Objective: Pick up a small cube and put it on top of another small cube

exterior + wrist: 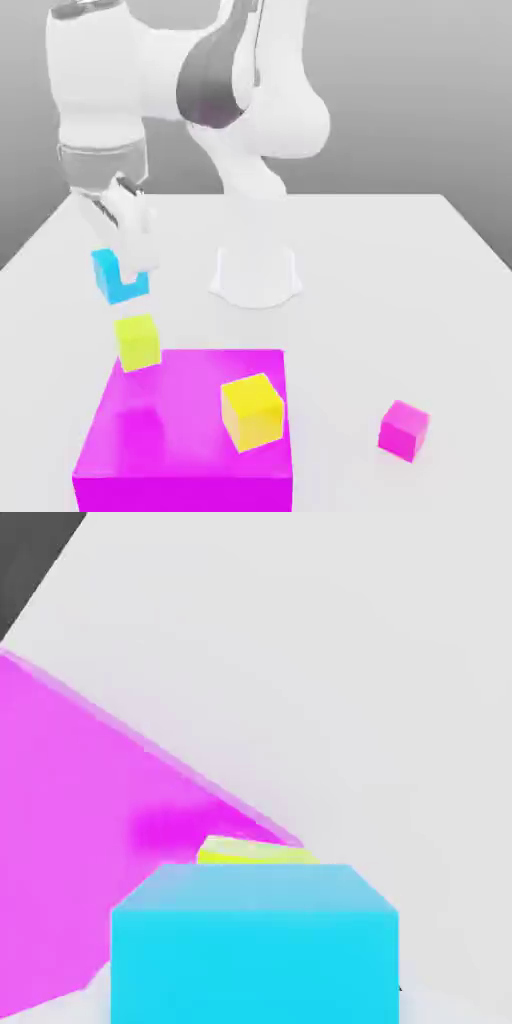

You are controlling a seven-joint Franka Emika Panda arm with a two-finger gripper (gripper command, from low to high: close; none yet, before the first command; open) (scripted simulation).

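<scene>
My gripper (130, 258) is shut on the small cyan cube (110, 276), with a white finger (136, 240) lying across its front face. The cube hangs near the exterior view's left, just behind and slightly above the small lime cube (137, 340), with a narrow gap between them. In the hand view the cyan cube (255, 942) is close up, and a sliver of the lime cube (255, 852) peeks out from behind its far edge.
A big magenta block (185, 440) lies at the front, with the lime cube and a golden-yellow cube (252, 410) on top of it. A small magenta cube (403, 430) sits at the front right. The robot's white base (255, 275) stands mid-table.
</scene>
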